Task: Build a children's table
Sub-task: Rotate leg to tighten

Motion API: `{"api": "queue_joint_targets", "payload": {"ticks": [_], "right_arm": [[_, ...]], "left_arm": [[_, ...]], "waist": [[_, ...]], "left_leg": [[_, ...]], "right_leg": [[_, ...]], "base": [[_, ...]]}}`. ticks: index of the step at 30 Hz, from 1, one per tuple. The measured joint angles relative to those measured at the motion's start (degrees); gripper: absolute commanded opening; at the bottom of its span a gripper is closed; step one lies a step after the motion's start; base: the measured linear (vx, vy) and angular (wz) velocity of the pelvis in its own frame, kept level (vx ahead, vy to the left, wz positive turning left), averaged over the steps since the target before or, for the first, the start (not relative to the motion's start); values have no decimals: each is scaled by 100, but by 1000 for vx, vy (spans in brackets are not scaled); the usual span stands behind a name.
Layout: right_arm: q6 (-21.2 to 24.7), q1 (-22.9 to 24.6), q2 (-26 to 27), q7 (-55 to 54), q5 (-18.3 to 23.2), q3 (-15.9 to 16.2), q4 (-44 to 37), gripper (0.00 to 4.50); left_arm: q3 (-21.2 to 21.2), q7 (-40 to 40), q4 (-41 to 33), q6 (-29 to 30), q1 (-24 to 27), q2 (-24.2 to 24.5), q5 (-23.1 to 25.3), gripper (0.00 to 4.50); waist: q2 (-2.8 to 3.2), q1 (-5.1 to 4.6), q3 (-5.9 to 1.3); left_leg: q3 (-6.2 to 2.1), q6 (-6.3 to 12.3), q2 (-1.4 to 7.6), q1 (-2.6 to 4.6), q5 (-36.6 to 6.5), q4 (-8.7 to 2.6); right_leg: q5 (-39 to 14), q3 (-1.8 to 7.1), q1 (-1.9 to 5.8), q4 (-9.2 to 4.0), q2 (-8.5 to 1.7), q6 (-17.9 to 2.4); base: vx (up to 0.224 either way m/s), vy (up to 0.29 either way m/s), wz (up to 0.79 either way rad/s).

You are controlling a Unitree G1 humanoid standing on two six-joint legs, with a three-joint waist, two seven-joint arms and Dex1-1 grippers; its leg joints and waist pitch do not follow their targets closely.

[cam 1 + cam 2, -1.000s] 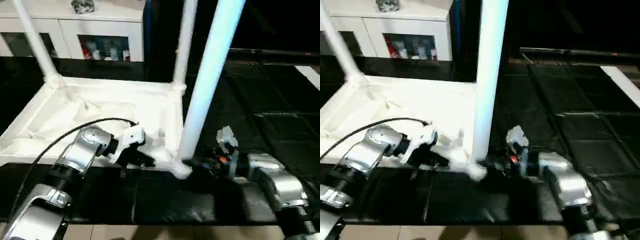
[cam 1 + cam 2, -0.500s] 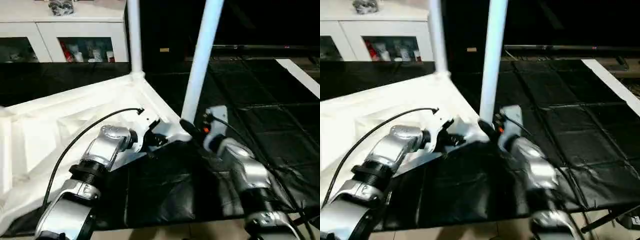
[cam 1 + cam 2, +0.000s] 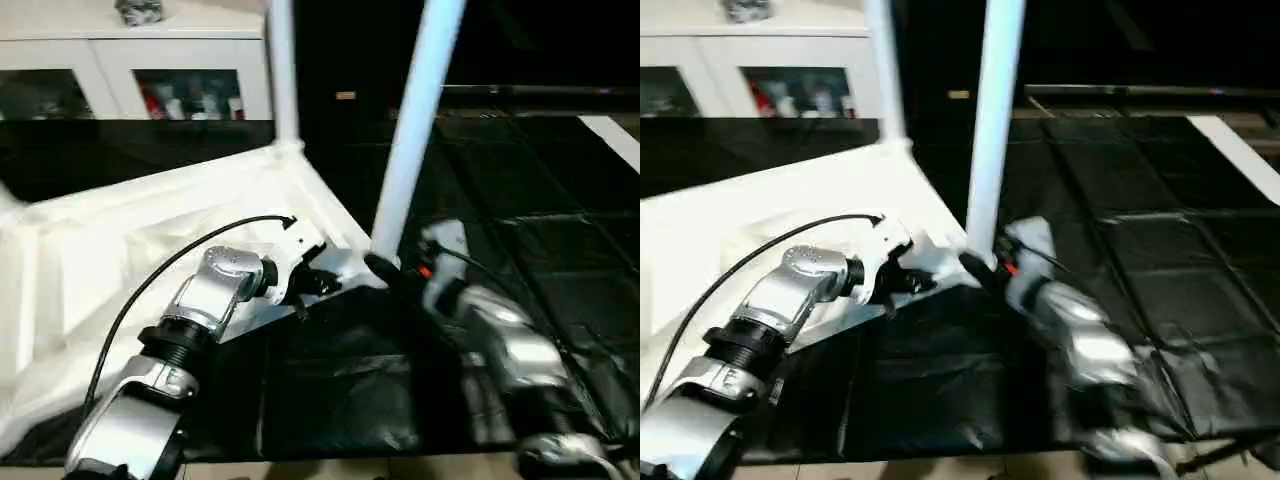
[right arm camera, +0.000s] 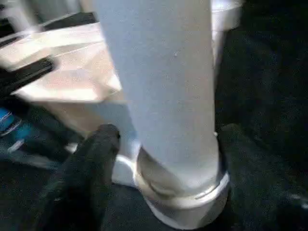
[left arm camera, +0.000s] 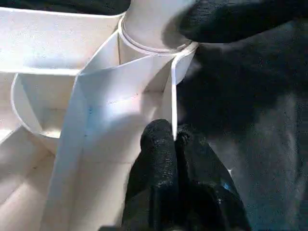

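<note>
White ribbed plastic tabletop (image 3: 120, 240), upside down on black mat (image 3: 340, 390), two white tubular legs (image 3: 415, 120) seen socketed, others unseen; left gripper (image 5: 174, 139) pinched together at rim rib; right gripper (image 4: 163, 144) spread astride near leg.

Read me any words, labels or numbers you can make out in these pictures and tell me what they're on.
None can be read.
Items behind the cabinet glass: too blurred to tell.
Tabletop, legs and right hand: no lettering visible.

Black mat (image 3: 330, 390) under tabletop (image 3: 120, 240) (upturned).
</note>
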Motion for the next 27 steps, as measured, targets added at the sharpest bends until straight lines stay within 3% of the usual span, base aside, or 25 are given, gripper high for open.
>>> {"api": "queue_joint_targets", "payload": {"ticks": [7, 12, 17, 27], "right_arm": [[204, 199, -823, 1521, 217, 328, -263, 442], [161, 115, -1114, 2080, 217, 493, -335, 447], [-69, -38, -1108, 2495, 226, 680, -390, 447], [34, -237, -1047, 2957, 326, 1025, -304, 348]], "left_arm": [[-290, -1185, -64, -609, 50, 583, -24, 0], [-474, -1906, -180, -810, 114, 902, -129, 0], [-578, -2162, -234, -957, 114, 960, -127, 0], [-720, -2369, -299, -1036, 114, 994, -130, 0]], "waist": [[-9, 40, 5], [-12, 183, 7], [-16, 226, 7], [-16, 279, 7]], "left_leg": [[0, 1, 0, -7, 1, 7], [7, 4, 11, 4, 3, 13], [10, 7, 11, -4, 1, 37], [10, 7, 13, 0, 1, 56]], "right_leg": [[1, 0, -2, 1, -2, -1], [1, -6, -11, 6, -2, -1], [1, -5, -9, 12, -8, -2], [0, -3, -9, 37, -11, -1]], "base": [[0, 0, 0], [0, 0, 0], [0, 0, 0], [0, 0, 0]]}}
